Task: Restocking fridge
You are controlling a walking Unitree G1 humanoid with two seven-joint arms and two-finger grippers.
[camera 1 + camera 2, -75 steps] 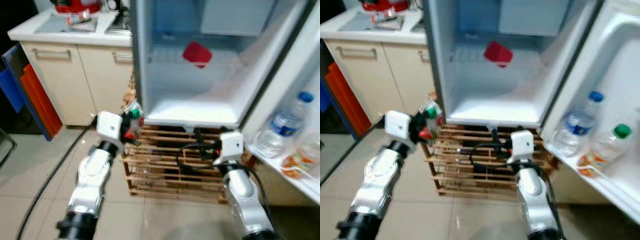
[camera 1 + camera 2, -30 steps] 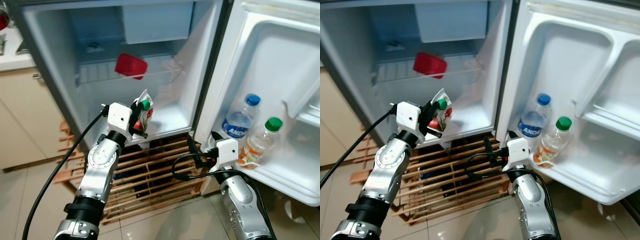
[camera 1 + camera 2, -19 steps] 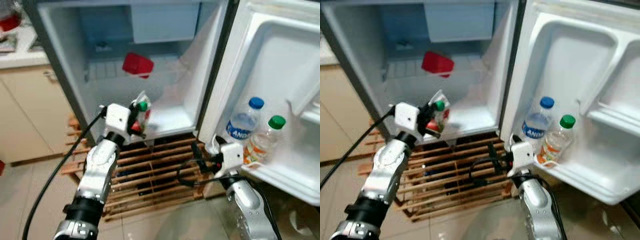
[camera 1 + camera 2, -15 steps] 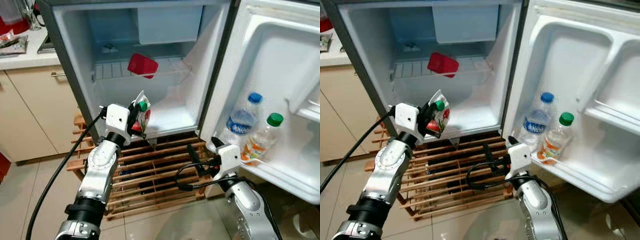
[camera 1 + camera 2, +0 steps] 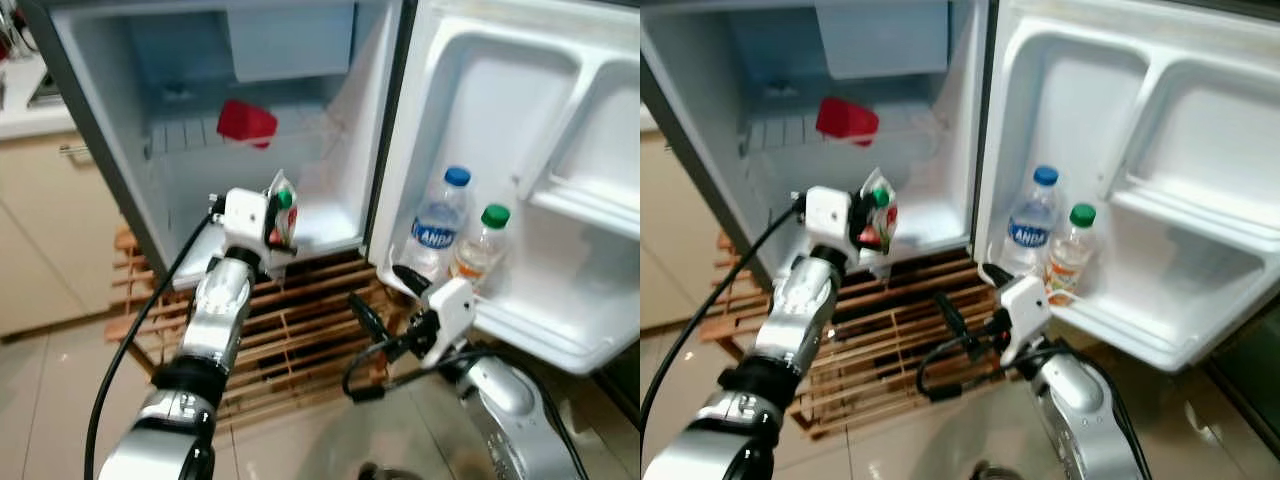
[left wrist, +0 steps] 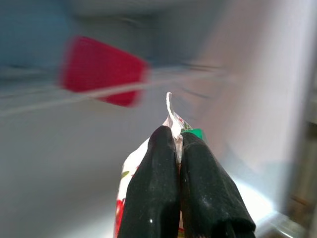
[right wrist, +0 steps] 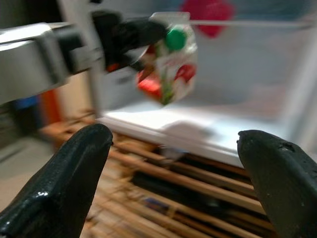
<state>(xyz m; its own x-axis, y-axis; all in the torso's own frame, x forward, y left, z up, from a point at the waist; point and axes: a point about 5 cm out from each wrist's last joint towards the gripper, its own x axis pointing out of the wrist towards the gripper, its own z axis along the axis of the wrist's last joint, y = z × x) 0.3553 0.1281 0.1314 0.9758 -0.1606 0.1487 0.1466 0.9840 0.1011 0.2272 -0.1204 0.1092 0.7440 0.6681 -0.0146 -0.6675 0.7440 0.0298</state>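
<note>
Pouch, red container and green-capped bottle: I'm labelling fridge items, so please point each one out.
pouch [image 5: 283, 214], left eye view, on its printed front below the green cap.
red container [image 5: 246, 122], left eye view, on its red front face.
green-capped bottle [image 5: 1068, 256], right eye view, on its body below the cap.

Two bottles [image 5: 440, 225], one pouch [image 5: 283, 210], one red box [image 5: 246, 122]

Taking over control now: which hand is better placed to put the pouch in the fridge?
Left. The left hand is already shut on the pouch at the fridge opening. The right hand is open, low by the door.
</note>
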